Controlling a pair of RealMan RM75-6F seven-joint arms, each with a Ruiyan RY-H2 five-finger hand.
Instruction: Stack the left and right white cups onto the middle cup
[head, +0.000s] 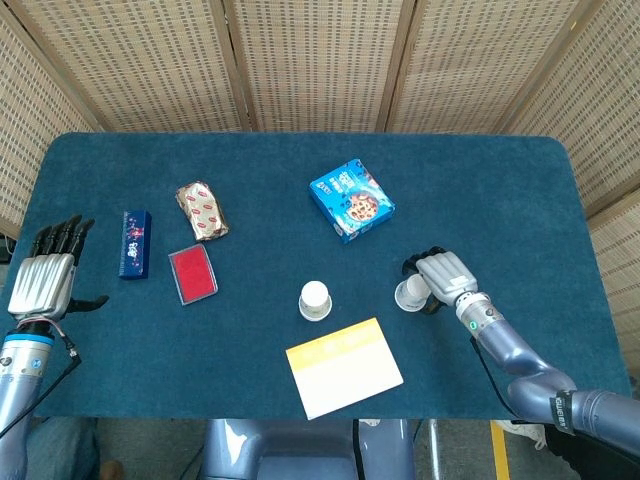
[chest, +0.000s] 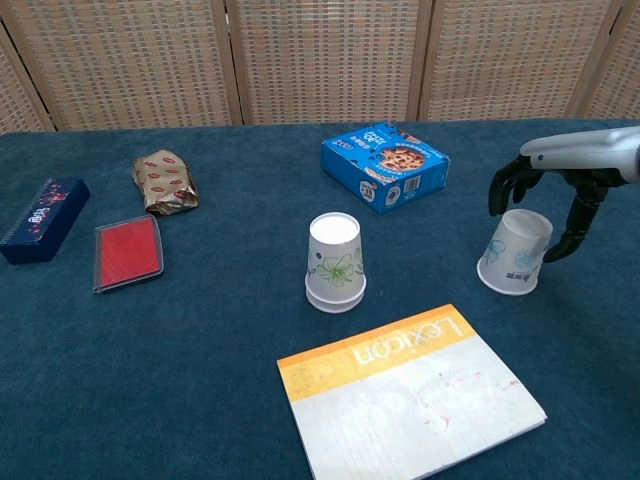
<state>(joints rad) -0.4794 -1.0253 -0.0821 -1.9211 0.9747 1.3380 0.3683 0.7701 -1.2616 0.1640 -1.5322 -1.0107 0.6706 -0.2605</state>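
Observation:
The middle white cup (head: 315, 300) (chest: 336, 262) stands upside down near the table's centre, with a doubled rim at its base. The right white cup (head: 408, 293) (chest: 516, 251) also stands upside down on the cloth, tilted slightly. My right hand (head: 443, 275) (chest: 560, 175) hovers over this cup. Its fingers (chest: 503, 187) curl down on the cup's left and its thumb (chest: 578, 218) on the right, bracketing the cup without a plain grip. My left hand (head: 45, 280) is at the table's left edge with its fingers apart, holding nothing; only the head view shows it.
A yellow-and-white book (chest: 410, 390) lies in front of the cups. A blue cookie box (chest: 384, 165) sits behind them. On the left are a red case (chest: 127, 251), a foil snack packet (chest: 165, 181) and a dark blue box (chest: 42, 219).

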